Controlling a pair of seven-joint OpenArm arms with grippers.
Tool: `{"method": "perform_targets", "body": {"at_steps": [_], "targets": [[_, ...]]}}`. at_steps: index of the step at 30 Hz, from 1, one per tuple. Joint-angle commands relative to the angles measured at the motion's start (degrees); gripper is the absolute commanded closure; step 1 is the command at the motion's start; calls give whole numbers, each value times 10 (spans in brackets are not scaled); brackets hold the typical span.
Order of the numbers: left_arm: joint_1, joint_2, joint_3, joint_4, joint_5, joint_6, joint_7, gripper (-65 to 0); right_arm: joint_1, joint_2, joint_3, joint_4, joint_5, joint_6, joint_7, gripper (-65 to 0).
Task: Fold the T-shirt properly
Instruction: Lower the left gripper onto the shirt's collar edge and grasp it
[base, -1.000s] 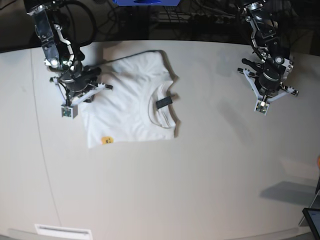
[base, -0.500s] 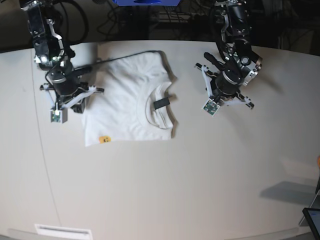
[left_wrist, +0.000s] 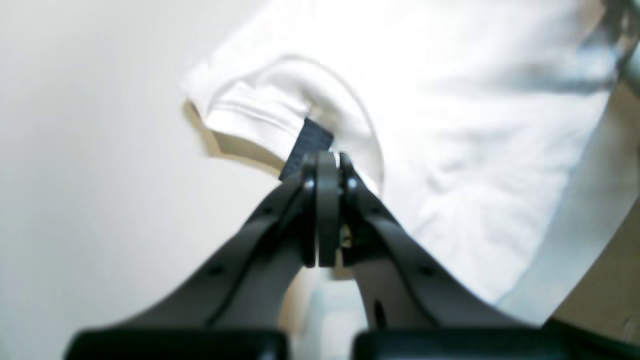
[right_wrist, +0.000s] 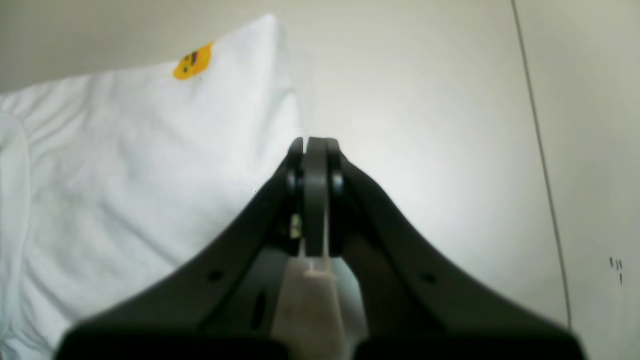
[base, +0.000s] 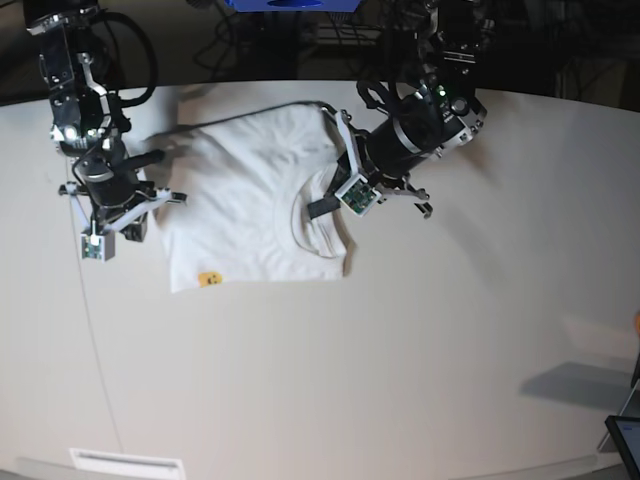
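Left claw (left_wrist: 327, 165): fingers pressed together, nothing between them. In its wrist view the tips hang just in front of the small dark neck tag (left_wrist: 307, 150) at the collar; contact with tag or cloth cannot be told. In the base view this claw (base: 338, 196) sits at the shirt's collar edge, on the side toward the bare worktop.

Right claw (right_wrist: 314, 150): fingers together, empty. Its wrist view shows the tips over bare worktop (right_wrist: 450, 125), just beside the shirt's side edge, not gripping it. In the base view the claw (base: 125, 190) is close by the shirt's other side.

T-shirt (base: 245, 210): folded into a rough rectangle, plain white side up, lying flat on the pale worktop (base: 400, 380) between the two arms, toward the far edge. Collar opening faces up with the tag inside it. A small yellow emoji patch (base: 209, 279) shows near the near corner on the right claw's side; the same patch (right_wrist: 192, 60) appears in the right wrist view. Some loose cloth bunches at the far corner.

Around: a thin dark line (right_wrist: 540, 150) runs across the worktop beyond the right claw. A dark screen corner (base: 625, 440) pokes in at the base view's lower edge.
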Motion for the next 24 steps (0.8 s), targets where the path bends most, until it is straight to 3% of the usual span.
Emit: {"method": "perform_targets", "body": {"at_steps": [1,7,13,16,24], "targets": [[-2,-2,3,11,-21,4,-15,0,9,6,1,2,-3,1,14,-1],[-12,-37,62,9,-71,4,-15,0,10,6,2,-12,-3,1,14,-1],[-20,-40,145,-3,-37,4,-10,0,10,6,3,-13,-3,1,14,-1],[-11,-40,147,-15,-8,4,-10,0,10,6,4,-13,-3,1,14,-1],[-11,-48,140,-87,-3,34,-10,0,9,6,4,-13,-3,2,14,-1]]}}
